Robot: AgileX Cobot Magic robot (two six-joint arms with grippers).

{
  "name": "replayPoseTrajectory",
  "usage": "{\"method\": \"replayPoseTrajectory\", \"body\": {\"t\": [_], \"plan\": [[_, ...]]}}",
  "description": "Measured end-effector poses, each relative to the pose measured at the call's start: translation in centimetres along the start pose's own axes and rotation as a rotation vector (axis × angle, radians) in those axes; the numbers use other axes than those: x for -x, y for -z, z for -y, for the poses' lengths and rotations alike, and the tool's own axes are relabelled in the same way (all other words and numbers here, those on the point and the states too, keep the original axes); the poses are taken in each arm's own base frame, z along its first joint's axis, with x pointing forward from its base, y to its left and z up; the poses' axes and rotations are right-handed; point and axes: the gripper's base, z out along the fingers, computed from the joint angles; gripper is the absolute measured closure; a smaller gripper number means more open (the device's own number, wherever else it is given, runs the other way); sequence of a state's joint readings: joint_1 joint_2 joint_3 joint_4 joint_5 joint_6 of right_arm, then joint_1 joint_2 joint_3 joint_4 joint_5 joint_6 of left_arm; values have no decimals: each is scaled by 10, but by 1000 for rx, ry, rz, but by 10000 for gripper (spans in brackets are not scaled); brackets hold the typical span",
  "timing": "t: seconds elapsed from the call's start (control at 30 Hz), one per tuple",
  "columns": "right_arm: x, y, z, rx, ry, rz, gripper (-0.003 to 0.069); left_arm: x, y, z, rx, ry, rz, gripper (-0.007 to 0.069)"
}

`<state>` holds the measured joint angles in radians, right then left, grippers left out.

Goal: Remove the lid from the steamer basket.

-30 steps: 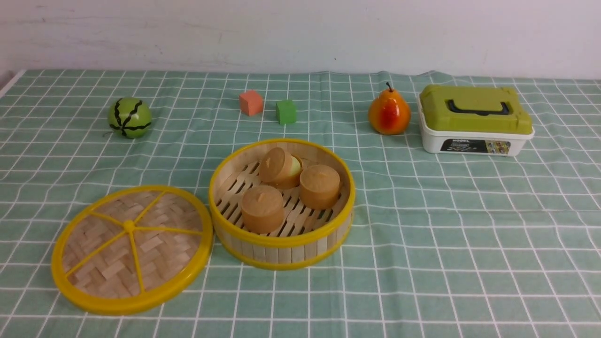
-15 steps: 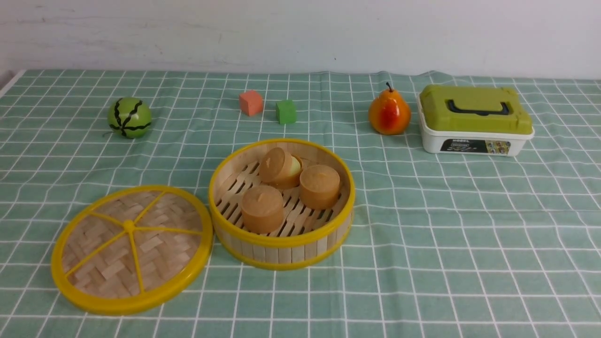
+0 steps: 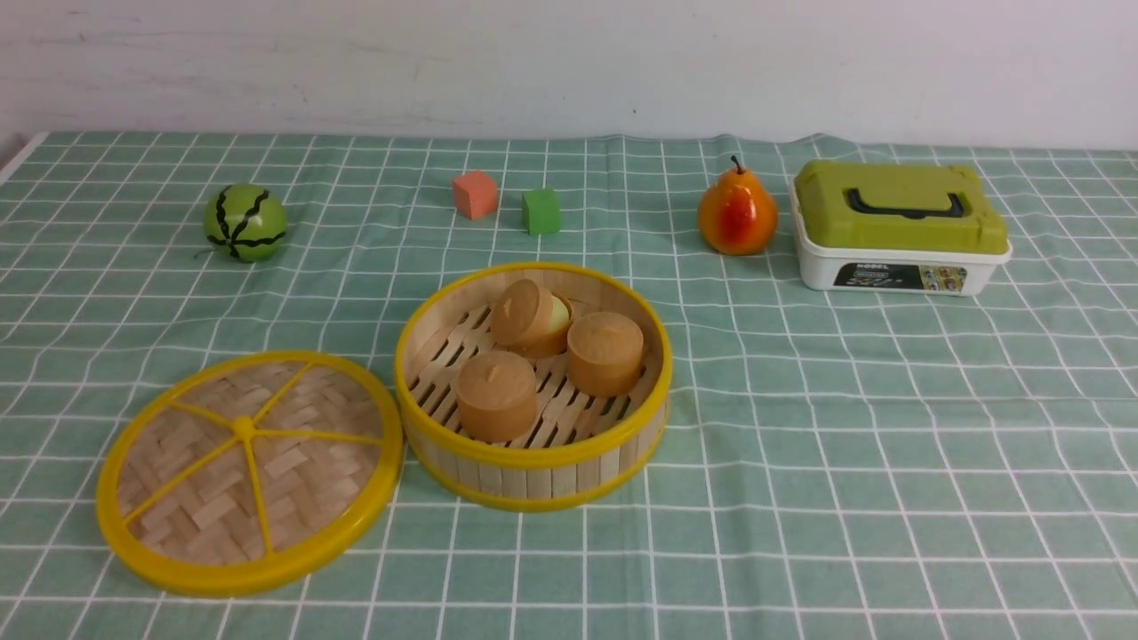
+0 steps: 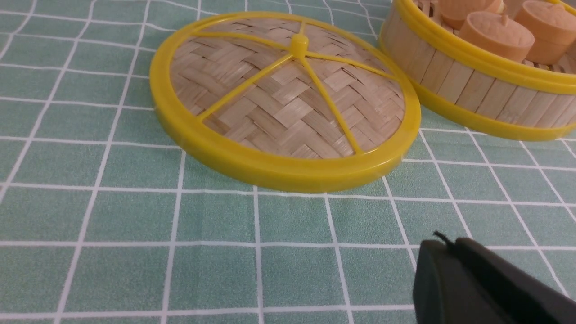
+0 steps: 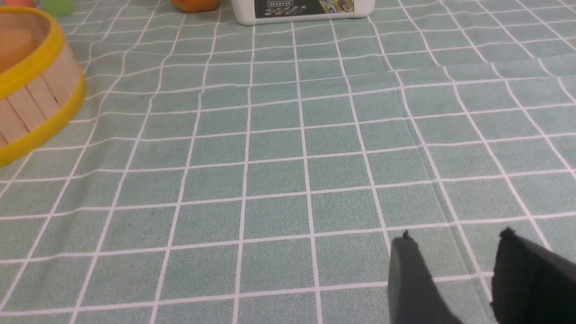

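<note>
The flat round lid of woven bamboo with its yellow plastic rim, five spokes and centre knob (image 3: 249, 471) lay knob-up on the green checked tablecloth (image 3: 845, 427) covering the table, just beside the round bamboo-slat steamer basket with yellow rims (image 3: 533, 462), on the robot's left of it. From the front view the two rims looked to be touching or nearly so; I could not tell which. The basket stood open, showing three tan cylindrical cakes (image 3: 496, 394) on its slatted floor, so the task looked finished. Setting the lid down flat, right next to the basket, would be a short, safe way to place it without knocking anything over.

Neither arm showed in the front view. In the left wrist view the left gripper (image 4: 452, 245) sat near the lid's rim, clear of it and holding nothing, its dark fingers (image 4: 477, 288) pressed almost together. In the right wrist view the right gripper (image 5: 454, 240) hung low over bare cloth, well apart from the basket, with its fingers (image 5: 409, 279) spread a little and empty.

Farther back stood a green striped ball (image 3: 245, 223), an orange cube (image 3: 475, 195), a green cube (image 3: 541, 212), an orange-red toy pear (image 3: 737, 214) and a white box with a green lid and black handle (image 3: 900, 228), all well clear of the work.
</note>
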<state>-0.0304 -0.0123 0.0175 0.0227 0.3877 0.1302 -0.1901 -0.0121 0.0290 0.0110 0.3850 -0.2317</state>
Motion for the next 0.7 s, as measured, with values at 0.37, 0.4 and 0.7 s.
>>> {"method": "replayPoseTrajectory", "body": {"t": [0.37,0.4,0.7], "plan": [[0,0,0,0,0,0,418,0,0,0,0,0,0,598],[0,0,0,0,0,0,418,0,0,0,0,0,0,596],[0,0,0,0,0,0,418,0,0,0,0,0,0,587]]}}
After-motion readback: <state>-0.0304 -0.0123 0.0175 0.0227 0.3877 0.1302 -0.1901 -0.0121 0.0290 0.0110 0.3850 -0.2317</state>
